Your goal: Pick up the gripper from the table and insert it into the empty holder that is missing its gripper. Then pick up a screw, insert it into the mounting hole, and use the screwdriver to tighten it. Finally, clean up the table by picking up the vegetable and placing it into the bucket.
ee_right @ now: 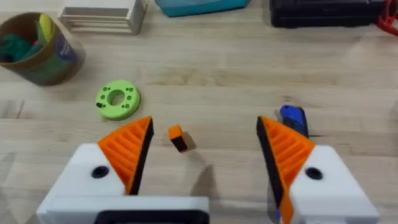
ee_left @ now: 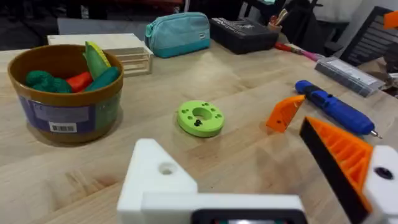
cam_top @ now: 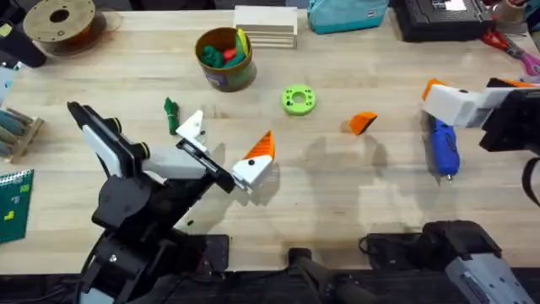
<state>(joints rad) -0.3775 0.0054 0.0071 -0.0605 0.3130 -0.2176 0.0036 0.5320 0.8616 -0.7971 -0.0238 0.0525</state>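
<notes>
Overhead, right pincer wide open, empty, above the gripper.

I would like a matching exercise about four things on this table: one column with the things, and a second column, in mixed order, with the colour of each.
Things:
1. the screwdriver
2. the gripper lying loose on the table
3. the flat ring
4. the vegetable

Colours:
A. bright green
B. orange
C. dark green
D. blue

Right pairs: 1-D, 2-B, 3-A, 4-C
</notes>
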